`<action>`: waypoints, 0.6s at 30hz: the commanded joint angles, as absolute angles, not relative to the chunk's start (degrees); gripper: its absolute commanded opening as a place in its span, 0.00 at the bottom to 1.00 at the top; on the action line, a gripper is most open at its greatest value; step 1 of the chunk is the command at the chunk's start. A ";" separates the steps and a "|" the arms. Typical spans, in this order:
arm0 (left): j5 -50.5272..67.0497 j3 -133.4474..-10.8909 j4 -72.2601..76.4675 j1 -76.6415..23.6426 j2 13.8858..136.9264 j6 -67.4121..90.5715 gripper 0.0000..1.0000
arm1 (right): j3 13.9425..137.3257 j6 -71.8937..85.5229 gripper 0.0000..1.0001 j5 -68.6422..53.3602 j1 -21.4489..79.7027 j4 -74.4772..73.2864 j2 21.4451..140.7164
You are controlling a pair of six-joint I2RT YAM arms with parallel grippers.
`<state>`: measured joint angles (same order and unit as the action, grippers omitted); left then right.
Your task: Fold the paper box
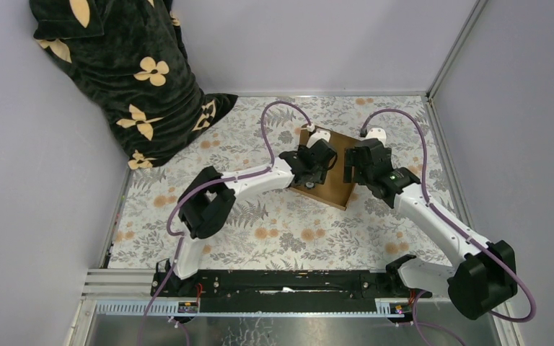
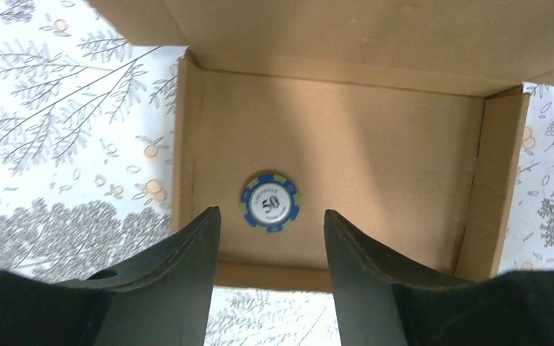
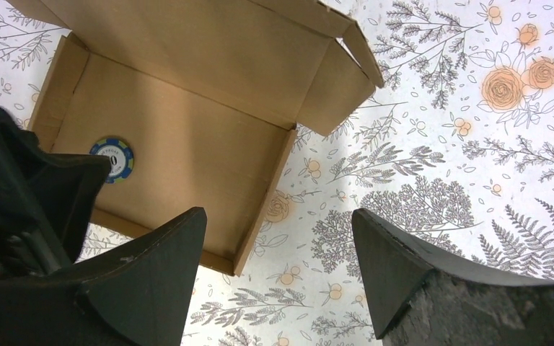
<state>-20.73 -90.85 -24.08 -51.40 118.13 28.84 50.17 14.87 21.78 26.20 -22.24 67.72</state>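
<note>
paper box (image 2: 346, 137): open, below both grippers
left gripper (image 2: 270, 213): parted, empty
right gripper (image 3: 278, 212): wide, empty
surface: floral cloth (image 1: 281, 231); grey walls (image 1: 317, 43)

Paper box (image 2: 346, 130) plain brown, unmarked. Chip (image 2: 270, 201) inside blue with pale green edge spots, white centre, "50". Desk (image 1: 296, 231) white, grey leaf print, orange flowers. Far-left cloth (image 1: 130, 79) black, cream flower motifs. Cables (image 1: 265, 122) purple. Arms (image 1: 256, 180) white, black joints.

- Robot test cell, laboratory type: plain panel walls (image 1: 317, 43) on aluminium framing (image 1: 455, 50), upper right of frame.
- Left arm (image 1: 252, 180) and right arm (image 1: 436, 220) bolted to a black rail (image 1: 281, 282), bottom centre.
</note>
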 commanded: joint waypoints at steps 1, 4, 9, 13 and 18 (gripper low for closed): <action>-22.80 -88.03 -24.35 -51.76 109.13 27.25 0.62 | 52.98 14.32 0.82 20.43 26.18 -25.35 63.31; -23.12 -84.36 -24.26 -51.65 101.10 26.26 0.70 | 54.63 13.40 0.83 16.75 26.19 -28.40 59.73; -21.57 -76.85 -23.56 -51.53 88.53 26.55 0.93 | 56.73 14.49 0.97 10.79 26.19 -33.59 53.23; -18.57 -68.15 -21.70 -51.09 78.14 29.11 0.98 | 57.81 15.61 1.00 4.21 26.19 -38.40 50.12; -13.98 -59.80 -21.23 -50.65 68.44 31.76 0.98 | 57.76 18.42 1.00 -2.19 26.19 -42.46 46.30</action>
